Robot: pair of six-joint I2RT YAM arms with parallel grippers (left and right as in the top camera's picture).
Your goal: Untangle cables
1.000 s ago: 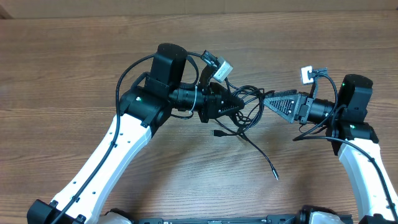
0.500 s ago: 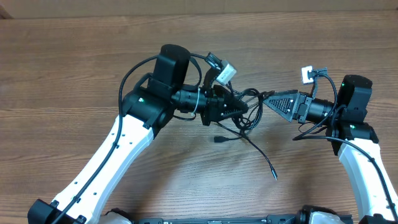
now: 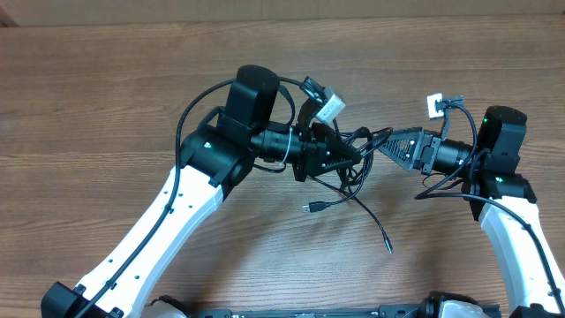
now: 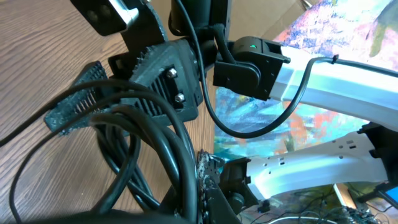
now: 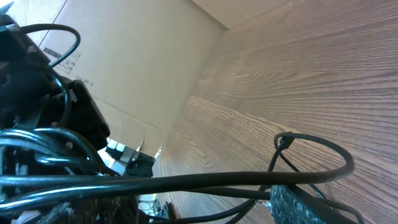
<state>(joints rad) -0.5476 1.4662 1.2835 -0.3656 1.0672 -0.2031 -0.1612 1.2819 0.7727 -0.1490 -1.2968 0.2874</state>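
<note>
Left gripper (image 3: 351,155) clamped on cables (image 3: 356,177); right gripper (image 3: 384,141) jaws apart, a strand crossing between (contact unclear). Advise: close on one strand only, then draw apart slowly

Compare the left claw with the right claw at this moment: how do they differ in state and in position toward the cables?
The left claw is shut on the cables, while the right claw stands open and seems to grip nothing. The left claw sits inside the tangle; the right claw reaches only its edge. Both are black and point at each other above the wooden table.
</note>
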